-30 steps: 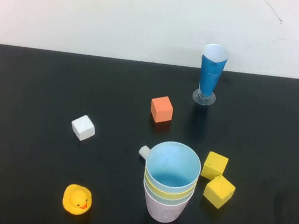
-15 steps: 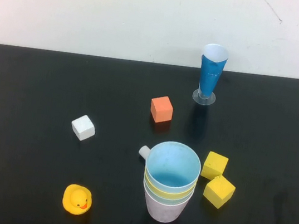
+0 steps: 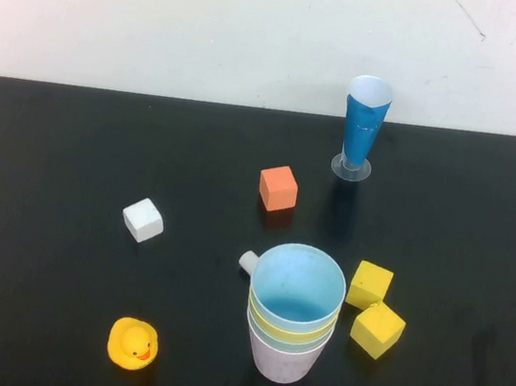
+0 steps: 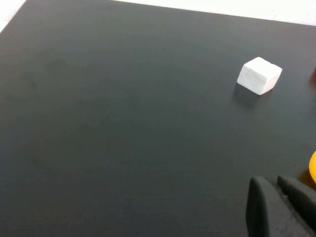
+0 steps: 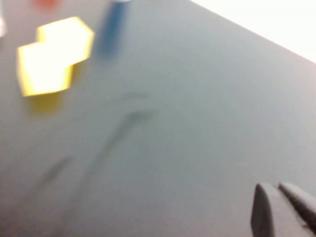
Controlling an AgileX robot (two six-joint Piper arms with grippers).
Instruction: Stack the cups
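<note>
Your four cups (image 3: 293, 312) stood nested in one stack near the table's front middle, blue on top, pink at the bottom, just as a second before; nothing moved, so stacking looked finished. Your left gripper (image 4: 284, 207) hung above bare table near a white cube (image 4: 259, 75), your right gripper (image 5: 284, 210) near two yellow blocks (image 5: 52, 55); both held nothing, jaws seemingly together

The black table (image 3: 71, 146) carries stacked cups (image 3: 293, 310), 4 cubes, a duck (image 3: 132, 343) and a cone cup (image 3: 361, 126).
</note>
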